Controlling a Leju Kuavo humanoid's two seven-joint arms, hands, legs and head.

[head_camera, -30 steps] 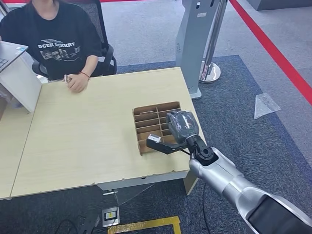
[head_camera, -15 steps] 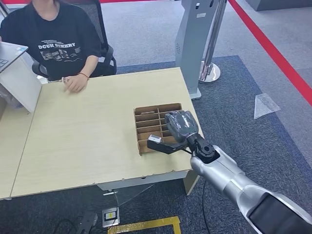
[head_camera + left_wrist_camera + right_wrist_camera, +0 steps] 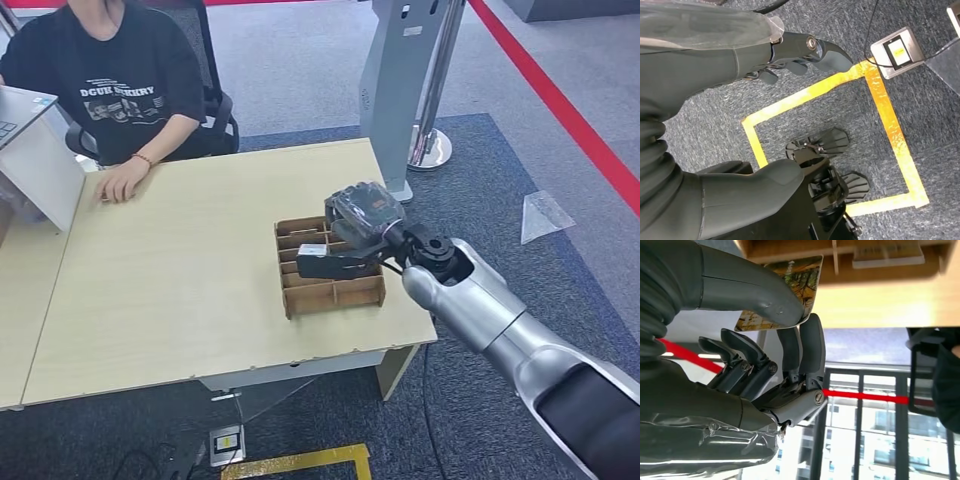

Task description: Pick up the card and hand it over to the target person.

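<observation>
My right hand (image 3: 358, 228) hovers over the brown cardboard divider tray (image 3: 332, 296) near the table's right end. It pinches the card (image 3: 311, 251). The right wrist view shows the card (image 3: 800, 271), printed in yellow and green, clamped between the thick thumb and the dark fingers (image 3: 806, 347), clear of the tray's slots. The person in a black T-shirt (image 3: 124, 85) sits at the far left corner with one hand (image 3: 118, 182) resting flat on the table. My left hand (image 3: 753, 50) hangs over the carpet, fingers apart and holding nothing.
A laptop on a white stand (image 3: 38, 160) occupies the table's far left edge. A grey kiosk post (image 3: 400, 80) stands behind the table's right corner. Pale bare tabletop (image 3: 181, 270) lies between the tray and the person. Yellow floor tape (image 3: 881, 100) marks the carpet below.
My right hand has risen and moved away from the tray's front edge, carrying the card over the tray. The person's hand has slid left along the table.
</observation>
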